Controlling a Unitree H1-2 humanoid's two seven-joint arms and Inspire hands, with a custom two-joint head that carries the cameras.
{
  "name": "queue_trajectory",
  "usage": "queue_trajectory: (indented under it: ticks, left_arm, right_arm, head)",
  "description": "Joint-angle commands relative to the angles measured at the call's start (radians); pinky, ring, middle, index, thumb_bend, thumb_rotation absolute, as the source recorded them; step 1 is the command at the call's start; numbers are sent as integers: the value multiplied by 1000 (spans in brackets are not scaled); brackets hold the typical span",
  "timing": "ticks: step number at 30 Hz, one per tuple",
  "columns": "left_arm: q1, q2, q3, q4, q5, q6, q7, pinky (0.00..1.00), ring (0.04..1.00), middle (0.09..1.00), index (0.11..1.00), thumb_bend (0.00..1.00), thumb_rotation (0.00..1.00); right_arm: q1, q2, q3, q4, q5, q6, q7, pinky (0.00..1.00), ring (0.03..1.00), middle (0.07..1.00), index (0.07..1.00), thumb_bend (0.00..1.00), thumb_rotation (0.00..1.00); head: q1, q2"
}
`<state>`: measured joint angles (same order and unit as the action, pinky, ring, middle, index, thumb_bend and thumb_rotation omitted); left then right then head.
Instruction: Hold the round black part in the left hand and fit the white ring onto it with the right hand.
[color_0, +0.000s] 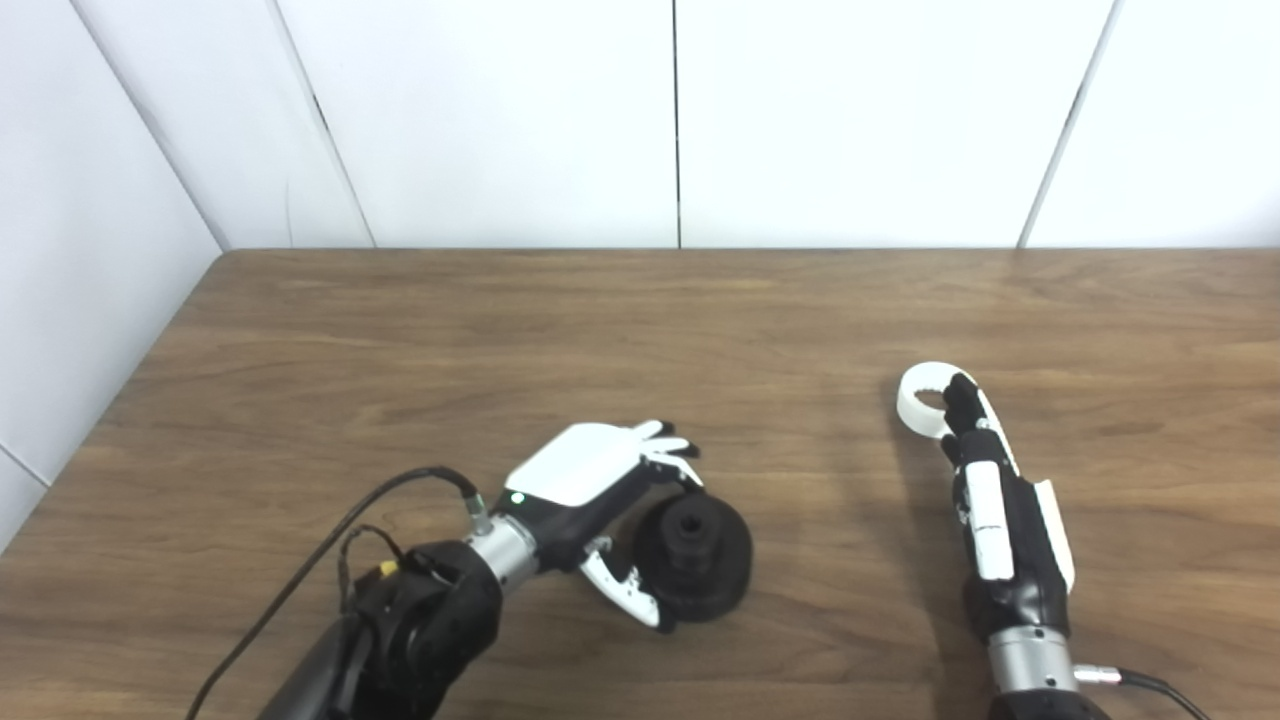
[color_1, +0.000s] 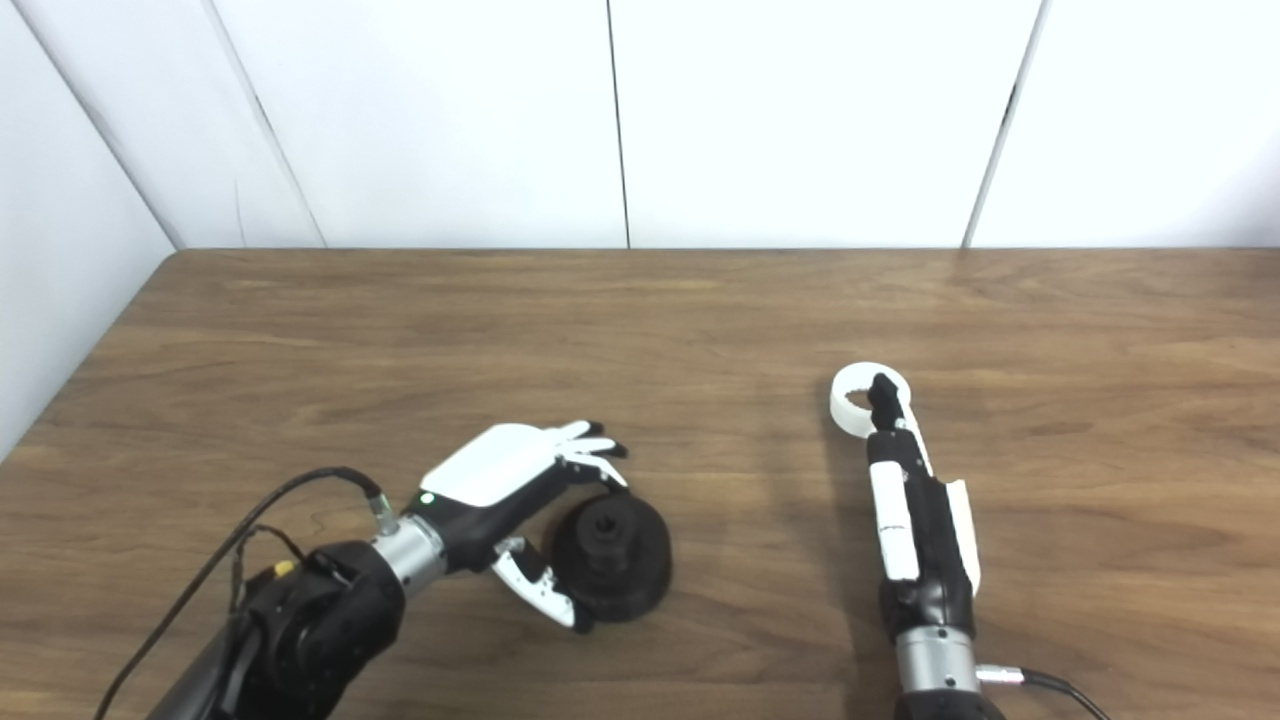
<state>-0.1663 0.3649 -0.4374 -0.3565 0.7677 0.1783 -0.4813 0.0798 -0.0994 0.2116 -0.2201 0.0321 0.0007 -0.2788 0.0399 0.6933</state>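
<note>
The round black part (color_0: 700, 555) lies flat on the wooden table, a raised hub in its middle. My left hand (color_0: 590, 480) cups it from the left: the fingers (color_0: 668, 452) reach over its far rim and the thumb (color_0: 625, 590) lies at its near left edge, spread apart. The white ring (color_0: 915, 400) rests on the table to the right. My right hand (color_0: 990, 500) stretches out edge-on toward it, fingers straight, with a dark fingertip (color_1: 882, 388) over the ring's hole. I cannot tell whether that fingertip touches the ring.
The brown wooden table (color_0: 640, 330) runs back to white wall panels (color_0: 500, 120). A white side wall borders its left edge. A black cable (color_0: 330, 540) loops off my left wrist.
</note>
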Motion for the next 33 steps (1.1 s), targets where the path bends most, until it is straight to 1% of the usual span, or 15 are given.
queue_trajectory:
  ticks: [1, 12, 14, 16, 17, 18, 19, 20, 22, 23, 24, 25, 27, 31, 33]
  left_arm:
    - [-23, -5, 3, -38, 16, -27, 7, 943, 977, 911, 609, 820, 235]
    - [-9, -41, -13, -52, 33, -23, -29, 954, 985, 916, 616, 817, 244]
    - [-8, -45, -10, -49, 36, -26, -29, 953, 983, 915, 614, 819, 239]
    - [-8, -48, -10, -45, 38, -27, -28, 951, 981, 914, 613, 821, 237]
    - [-9, -49, -10, -43, 40, -28, -27, 950, 980, 913, 612, 820, 238]
    - [-9, -49, -10, -41, 40, -30, -26, 950, 980, 913, 612, 820, 238]
    - [-8, -50, -11, -37, 41, -34, -22, 950, 980, 913, 611, 820, 237]
    - [-8, -51, -11, -34, 42, -37, -19, 946, 978, 911, 609, 822, 235]
    - [-9, -51, -13, -28, 45, -39, -17, 946, 978, 911, 608, 821, 239]
    - [-9, -52, -14, -26, 47, -38, -17, 949, 980, 913, 609, 821, 241]
    - [-10, -52, -15, -23, 48, -38, -17, 950, 980, 913, 609, 822, 240]
    - [-9, -53, -15, -21, 48, -39, -14, 949, 980, 913, 607, 825, 240]
    - [-8, -55, -14, -16, 46, -42, -10, 948, 979, 912, 607, 825, 240]
    - [-4, -60, -8, -9, 46, -50, -7, 947, 980, 913, 607, 826, 241]
    - [0, -64, -3, -5, 42, -55, -4, 946, 980, 912, 604, 829, 237]
  right_arm:
    - [4, 116, -4, -22, 2, -7, 6, 990, 981, 959, 956, 635, 970]
    - [5, 108, -6, -40, 3, 1, 9, 993, 977, 959, 945, 628, 965]
    - [2, 102, -12, -60, 11, 15, 11, 976, 974, 959, 933, 615, 944]
    - [-8, 81, -20, -95, -30, 44, 3, 931, 961, 954, 916, 582, 918]
    - [-13, 72, -24, -109, -49, 57, 0, 876, 938, 936, 892, 541, 846]
    - [-26, 40, -26, -139, -131, 113, -5, 857, 930, 930, 884, 527, 821]
    - [-40, 3, -27, -174, -231, 191, -4, 845, 919, 917, 856, 537, 721]
    - [-50, -20, -29, -198, -302, 247, 0, 855, 904, 903, 830, 612, 611]
    - [-82, -79, -32, -236, -440, 334, 29, 836, 883, 889, 808, 685, 516]
    - [-100, -105, -34, -247, -482, 361, 50, 852, 893, 890, 799, 735, 474]
    - [-125, -140, -37, -248, -521, 381, 75, 873, 908, 893, 792, 770, 441]
    - [-152, -172, -41, -243, -550, 399, 104, 898, 939, 900, 775, 822, 379]
    - [-202, -221, -50, -218, -583, 415, 156, 921, 952, 905, 758, 857, 330]
    - [-272, -274, -60, -157, -598, 428, 232, 983, 972, 914, 732, 894, 269]
    - [-308, -292, -57, -118, -611, 439, 265, 996, 981, 916, 722, 896, 261]
  head:
    - [1, 0]
    - [-7, 4]
    - [-10, 8]
    - [-10, 9]
    - [-9, 10]
    - [-11, 11]
    - [-18, 10]
    - [-20, 9]
    - [-20, 11]
    - [-22, 11]
    - [-23, 10]
    - [-24, 11]
    - [-25, 11]
    - [-24, 11]
    - [-26, 13]
